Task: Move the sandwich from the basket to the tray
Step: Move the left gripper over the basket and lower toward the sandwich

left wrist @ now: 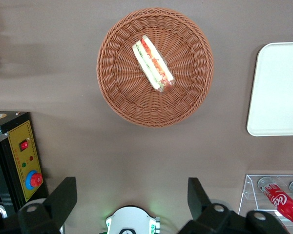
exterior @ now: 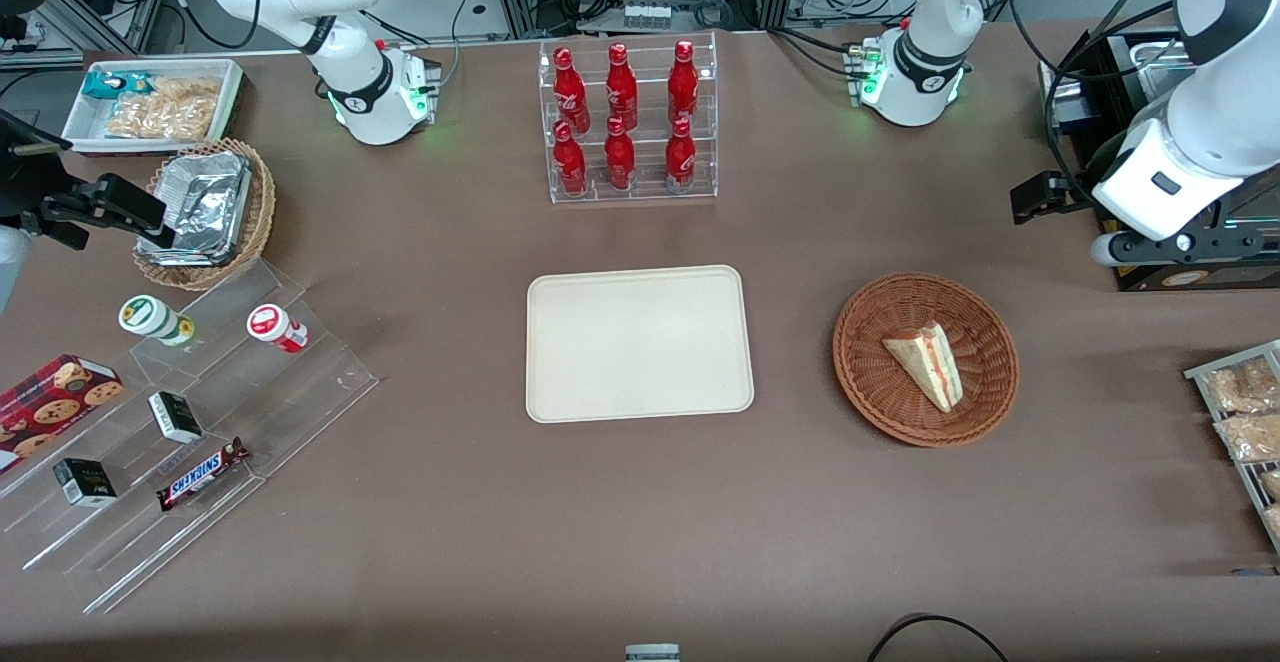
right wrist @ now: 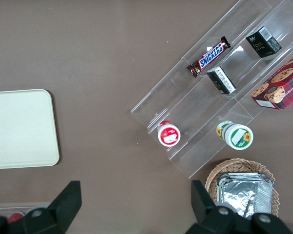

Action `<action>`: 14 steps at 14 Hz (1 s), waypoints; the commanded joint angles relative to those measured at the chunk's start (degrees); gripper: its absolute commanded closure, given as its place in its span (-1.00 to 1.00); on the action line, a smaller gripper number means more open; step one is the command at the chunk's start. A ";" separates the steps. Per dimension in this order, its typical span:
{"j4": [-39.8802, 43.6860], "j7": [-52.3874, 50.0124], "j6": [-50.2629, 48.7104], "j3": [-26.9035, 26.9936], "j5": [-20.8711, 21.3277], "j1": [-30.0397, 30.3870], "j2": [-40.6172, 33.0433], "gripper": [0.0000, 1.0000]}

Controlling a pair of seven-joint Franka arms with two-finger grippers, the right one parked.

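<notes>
On the brown tabletop (exterior: 420, 542) sits a round brown basket (exterior: 870, 382), toward the working arm's end. Inside it lies the sandwich (exterior: 928, 364), a white wedge with red and green layers along its edge. Just beside the basket, but not touching it, is the flat cream tray (exterior: 640, 344), and nothing is on it. Farther from the front camera than the tray stands a clear rack of red bottles (exterior: 625, 122). High above the tabletop hangs the gripper (left wrist: 132, 197). Its two dark fingers (left wrist: 63, 195) are spread wide apart and hold nothing.
</notes>
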 commanded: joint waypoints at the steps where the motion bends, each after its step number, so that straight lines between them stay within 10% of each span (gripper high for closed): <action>1: 0.93 0.48 -0.37 -0.11 1.31 -0.22 -0.15 -1.00; 14: -22.69 -1.45 26.94 -1.87 2.38 -0.74 1.70 -1.00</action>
